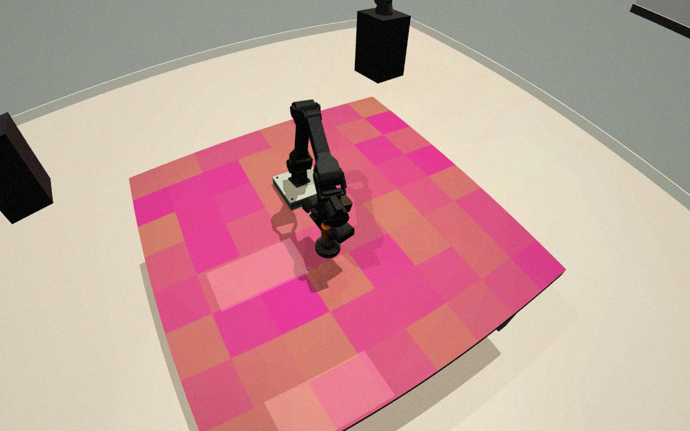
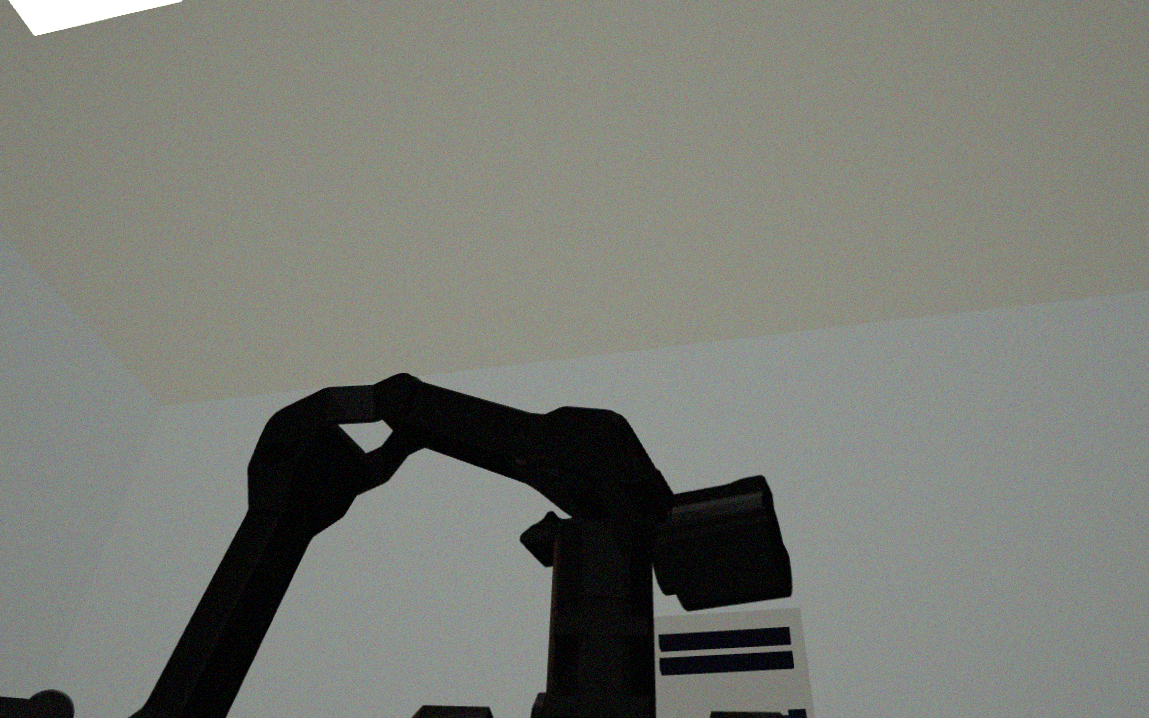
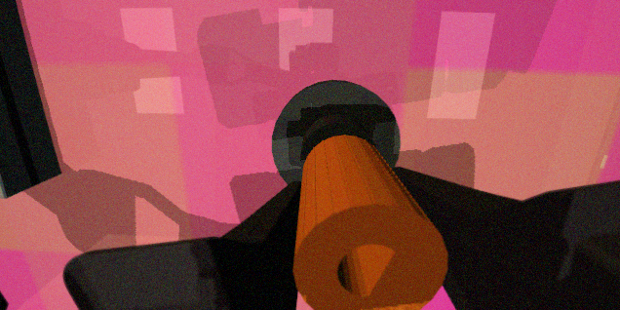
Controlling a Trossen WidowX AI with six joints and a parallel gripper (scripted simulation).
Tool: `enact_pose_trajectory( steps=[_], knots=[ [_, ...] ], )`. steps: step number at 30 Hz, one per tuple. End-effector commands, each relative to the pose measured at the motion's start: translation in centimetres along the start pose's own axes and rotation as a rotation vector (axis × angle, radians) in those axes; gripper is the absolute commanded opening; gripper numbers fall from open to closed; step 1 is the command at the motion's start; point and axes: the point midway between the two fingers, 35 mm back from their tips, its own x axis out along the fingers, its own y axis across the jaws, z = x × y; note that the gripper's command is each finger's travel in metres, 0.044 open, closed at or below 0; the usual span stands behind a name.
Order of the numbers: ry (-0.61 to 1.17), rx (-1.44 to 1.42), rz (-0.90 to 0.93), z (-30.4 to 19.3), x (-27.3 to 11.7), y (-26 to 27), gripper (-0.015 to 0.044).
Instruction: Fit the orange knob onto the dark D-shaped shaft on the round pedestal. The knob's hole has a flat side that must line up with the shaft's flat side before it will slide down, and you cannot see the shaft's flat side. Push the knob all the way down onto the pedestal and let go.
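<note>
The orange knob (image 1: 326, 234) (image 3: 346, 185) is a tall cylinder with a hole in its near end in the wrist view. My gripper (image 3: 346, 183) is shut on it, one dark finger at each side. The dark round pedestal (image 1: 328, 250) (image 3: 288, 143) stands on the table under the knob's far end. The knob is over the pedestal's middle and hides the shaft. Whether its lower end touches the pedestal cannot be told. The exterior view shows the upper arm, but not the knob or the pedestal.
The arm's light base plate (image 1: 288, 191) is behind the pedestal, and its dark edge (image 3: 24, 107) shows at the left of the wrist view. The patchwork table (image 1: 411, 321) (image 3: 234, 156) carries shadows and bright patches. Black blocks (image 1: 382, 48) (image 1: 9, 171) stand beyond the table.
</note>
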Motion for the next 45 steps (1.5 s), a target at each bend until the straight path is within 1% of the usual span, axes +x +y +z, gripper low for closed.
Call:
enact_pose_trajectory(
  steps=[1, 9, 45],
  knots=[
    [0.001, -0.007, -0.001, -0.03, -0.37, -0.06, 0.0],
    [0.001, -0.216, 0.0, -0.01, -0.22, -0.02, 0.0],
    [0.001, -0.216, 0.0, 0.01, -0.16, 0.11, 0.0]
  ],
)
